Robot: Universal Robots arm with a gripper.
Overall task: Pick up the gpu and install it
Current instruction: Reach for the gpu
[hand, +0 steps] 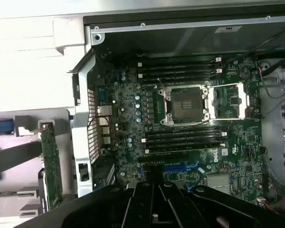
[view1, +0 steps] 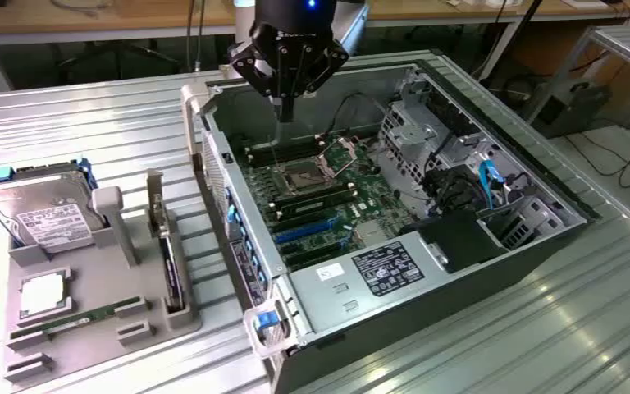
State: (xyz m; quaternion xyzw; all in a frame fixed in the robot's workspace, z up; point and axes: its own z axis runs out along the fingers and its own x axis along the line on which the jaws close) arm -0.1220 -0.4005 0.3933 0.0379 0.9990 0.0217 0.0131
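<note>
One gpu [view1: 170, 275] edge-on in its tray [view1: 145, 324] (fan face hidden), fingers [view1: 285, 107] together and empty above the case [view1: 425, 328].

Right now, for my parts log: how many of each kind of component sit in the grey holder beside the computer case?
gpu: 1
hard drive: 1
memory stick: 1
square silver chip: 1
Total: 4
</note>
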